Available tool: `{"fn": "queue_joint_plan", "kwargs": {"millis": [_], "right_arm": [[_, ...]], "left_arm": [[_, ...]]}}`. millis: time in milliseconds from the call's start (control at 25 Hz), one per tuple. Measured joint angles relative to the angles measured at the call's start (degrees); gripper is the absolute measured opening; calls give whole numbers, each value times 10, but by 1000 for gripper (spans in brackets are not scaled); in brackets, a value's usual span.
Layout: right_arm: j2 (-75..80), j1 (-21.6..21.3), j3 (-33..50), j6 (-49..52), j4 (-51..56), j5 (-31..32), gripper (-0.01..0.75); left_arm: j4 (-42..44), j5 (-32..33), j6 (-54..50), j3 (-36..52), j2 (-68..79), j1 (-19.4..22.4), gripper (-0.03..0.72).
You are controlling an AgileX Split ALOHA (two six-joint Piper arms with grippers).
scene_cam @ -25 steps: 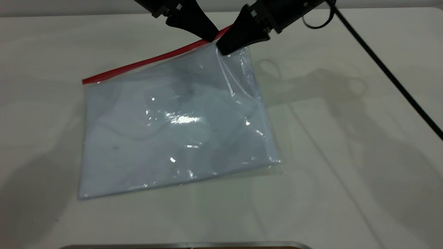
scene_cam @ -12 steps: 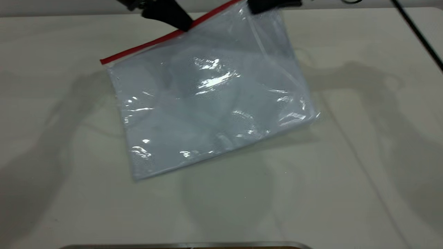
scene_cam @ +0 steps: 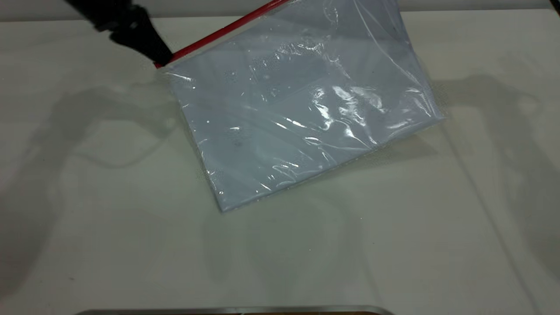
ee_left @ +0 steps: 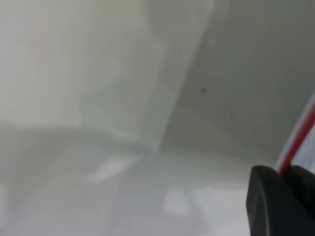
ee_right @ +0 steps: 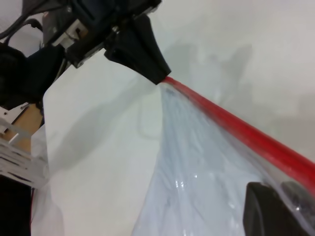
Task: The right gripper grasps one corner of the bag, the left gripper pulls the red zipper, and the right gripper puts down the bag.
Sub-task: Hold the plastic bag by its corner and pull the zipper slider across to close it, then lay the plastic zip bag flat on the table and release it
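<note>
The bag (scene_cam: 297,113), a clear pouch with white sheets inside, hangs tilted above the table, its lowest corner close to the surface. The red zipper (scene_cam: 218,33) runs along its upper edge. My left gripper (scene_cam: 159,59) is shut on the red zipper at its left end. The left wrist view shows the gripper (ee_left: 281,172) with the red strip (ee_left: 300,142) between its jaws. My right gripper is out of the exterior view, above the top edge. In the right wrist view it (ee_right: 278,189) is shut on the bag's raised corner, just below the red zipper (ee_right: 246,132). That view shows the left gripper (ee_right: 157,73) farther off.
The white table (scene_cam: 393,240) carries the arms' shadows. A metal edge (scene_cam: 236,309) runs along the near side. Rig frame and cables (ee_right: 19,147) stand beyond the table in the right wrist view.
The bag has risen and shifted right. My left gripper has slid left along the red zipper to its far end. My right gripper has gone up out of the exterior view.
</note>
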Motion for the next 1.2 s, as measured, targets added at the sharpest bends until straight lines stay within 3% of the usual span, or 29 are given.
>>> {"fn": "queue_joint_plan", "kwargs": {"millis": [240,360,520,680,800,880,1000,1080,1200], "right_arm": [[0,5,0,-1,-6,-4,33],[-1,7,0,2,-21,-21,42],[9,7,0,27,-42,-46,100],[32,8,0,47,-49,-75,266],[40,16,0,74,-138,-112,358],[39,19,0,143,-244,-164,372],[27,17,0,339,-440,-199,375],[6,14,0,476,-528,-157,376],[-39,16,0,569,-547,-41,374]], "left_arm": [[2,7,-16,-6,0,-1,71],[3,17,-23,-11,-19,-1,118],[8,24,-48,-13,-82,-1,273],[0,57,-93,-13,-150,-1,469],[-43,124,-125,-13,-211,-1,539],[-76,158,-148,-13,-262,-1,544],[-105,158,-192,-13,-340,-1,535],[-96,158,-232,-13,-388,-1,524],[-33,158,-306,-12,-459,-1,511]]}}
